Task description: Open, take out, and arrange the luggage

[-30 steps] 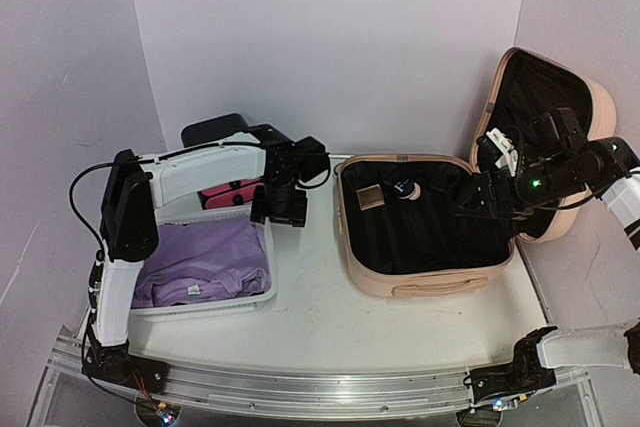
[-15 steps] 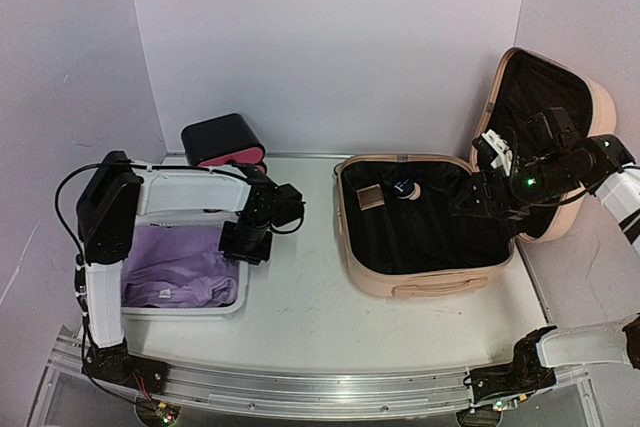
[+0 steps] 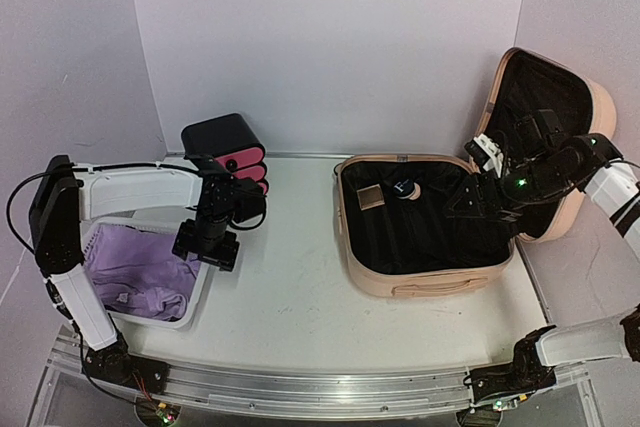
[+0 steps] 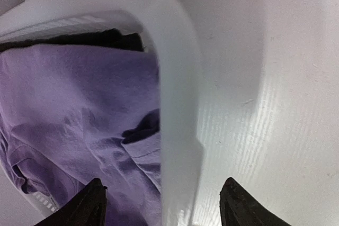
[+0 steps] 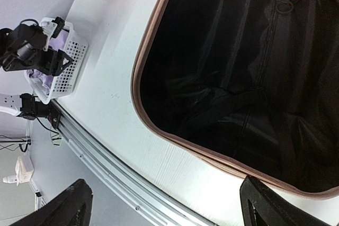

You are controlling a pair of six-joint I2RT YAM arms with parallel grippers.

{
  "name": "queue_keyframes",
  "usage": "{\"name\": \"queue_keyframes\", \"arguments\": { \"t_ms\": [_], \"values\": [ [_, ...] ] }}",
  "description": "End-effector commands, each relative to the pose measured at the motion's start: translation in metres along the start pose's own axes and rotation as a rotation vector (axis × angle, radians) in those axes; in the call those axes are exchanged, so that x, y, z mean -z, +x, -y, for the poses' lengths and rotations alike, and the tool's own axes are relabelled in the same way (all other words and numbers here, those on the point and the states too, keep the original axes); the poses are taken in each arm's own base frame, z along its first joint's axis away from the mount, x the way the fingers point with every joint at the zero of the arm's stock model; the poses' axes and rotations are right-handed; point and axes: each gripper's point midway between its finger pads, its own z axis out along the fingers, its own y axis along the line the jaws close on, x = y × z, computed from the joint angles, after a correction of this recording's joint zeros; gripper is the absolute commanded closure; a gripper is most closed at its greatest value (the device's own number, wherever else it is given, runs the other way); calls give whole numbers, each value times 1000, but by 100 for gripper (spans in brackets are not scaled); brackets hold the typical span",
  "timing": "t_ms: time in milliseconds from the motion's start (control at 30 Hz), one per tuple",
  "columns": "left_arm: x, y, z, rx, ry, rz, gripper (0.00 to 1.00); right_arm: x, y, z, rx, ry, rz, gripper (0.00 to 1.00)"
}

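The big pink luggage (image 3: 430,282) lies open on the right side of the white tabletop (image 3: 300,307). Its lid leans up by the pale wall (image 3: 330,47), and the right claw (image 5: 167,205) hangs over its black inside, fingers spread wide and holding nothing. On the left, the left claw (image 3: 205,244) is spread open too, one finger on each side of the rim of the white basket (image 4: 177,104) with the purple cloth (image 3: 130,272). A moment ago that basket sat nearer the middle, but now it has slid left and turned, and the black-and-pink drawer box (image 3: 225,147) shows behind.
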Motion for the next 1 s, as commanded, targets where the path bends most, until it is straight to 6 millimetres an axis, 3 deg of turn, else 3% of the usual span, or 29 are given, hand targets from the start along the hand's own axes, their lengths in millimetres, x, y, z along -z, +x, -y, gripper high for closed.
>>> {"name": "queue_keyframes", "arguments": {
  "t_ms": [0, 67, 133, 233, 367, 533, 667, 800, 967],
  "values": [
    [74, -43, 11, 12, 200, 175, 11, -2, -4, 0, 18, -10, 22, 2],
    [109, -69, 13, 9, 303, 286, 2, -2, -3, 1, 12, -7, 19, 2],
    [136, -98, 7, 48, 433, 374, 1, -3, -2, 2, 5, -5, 17, 2],
    [152, -140, -19, 158, 578, 455, 1, -4, -3, 2, -8, -5, 15, 2],
    [154, -197, -60, 278, 650, 537, 1, -5, -6, 2, -28, -8, 18, 2],
    [126, -265, -107, 443, 696, 537, 1, -13, -14, 4, -71, -10, 19, 2],
    [93, -307, -120, 481, 727, 512, 1, -24, -29, 0, -95, -36, 40, 2],
    [78, -340, -103, 378, 804, 518, 2, -44, -47, -7, -97, -61, 51, 2],
    [52, -351, -88, 351, 803, 478, 1, -81, -77, -23, -62, -88, 37, 2]
  ]
}}
